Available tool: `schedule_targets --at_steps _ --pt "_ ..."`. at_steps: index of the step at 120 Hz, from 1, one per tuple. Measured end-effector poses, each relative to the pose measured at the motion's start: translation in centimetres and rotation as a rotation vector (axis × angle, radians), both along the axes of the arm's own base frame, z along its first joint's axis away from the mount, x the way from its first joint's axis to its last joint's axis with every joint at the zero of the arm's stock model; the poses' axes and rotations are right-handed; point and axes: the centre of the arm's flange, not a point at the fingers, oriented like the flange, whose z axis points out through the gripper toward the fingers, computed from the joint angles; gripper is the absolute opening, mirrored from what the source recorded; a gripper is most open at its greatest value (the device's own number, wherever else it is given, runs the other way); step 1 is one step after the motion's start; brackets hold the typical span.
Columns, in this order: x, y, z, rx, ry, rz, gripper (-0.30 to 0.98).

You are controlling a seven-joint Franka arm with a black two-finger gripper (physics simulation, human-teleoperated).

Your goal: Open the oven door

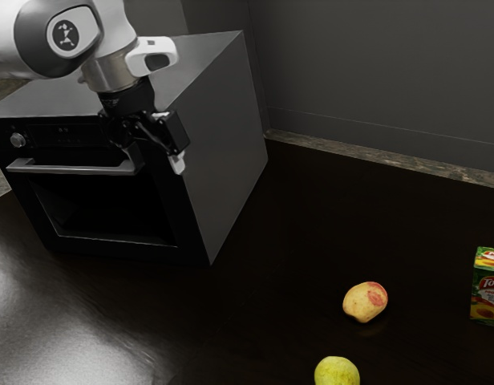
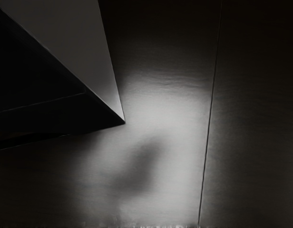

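Exterior view: The oven [image 1: 224,136] stands on the tabletop [image 1: 263,337] at the exterior view's left, its door [image 1: 111,243] shut and upright. The end effector [image 1: 156,161] is at the handle [image 1: 74,169], by the end nearer the oven's side panel; its fingers stand apart, gripping nothing. Contact with the handle cannot be determined. Well apart lie a peach [image 1: 365,302], a yellow-green fruit [image 1: 337,372] and a carton [image 1: 488,290].

Wrist view: The oven's lower front corner meets the tabletop, beside a soft shadow.
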Motion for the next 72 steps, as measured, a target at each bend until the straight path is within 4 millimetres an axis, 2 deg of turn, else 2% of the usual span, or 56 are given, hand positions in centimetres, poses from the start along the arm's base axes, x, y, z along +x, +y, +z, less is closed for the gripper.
schedule_targets --at_steps 20,32,40,43,50,55,65,72 --pt "0.1 -1.8 0.2 -0.001 -0.001 -0.04 0.69" --pt "-1.8 -3.6 4.4 0.001 -0.08 -0.078 0.69" --pt "-5.2 -4.5 9.0 -0.004 -0.167 -0.107 0.68" --pt "-6.4 -3.1 10.2 -0.006 -0.193 -0.099 0.68" --pt "-8.8 4.6 11.3 0.008 -0.229 -0.027 0.68" --pt "-9.8 8.1 11.4 0.042 -0.238 -0.036 0.68" --pt "-9.7 11.3 10.6 0.173 -0.203 -0.119 0.69" --pt "-8.2 12.3 9.2 0.245 -0.169 -0.206 0.69"
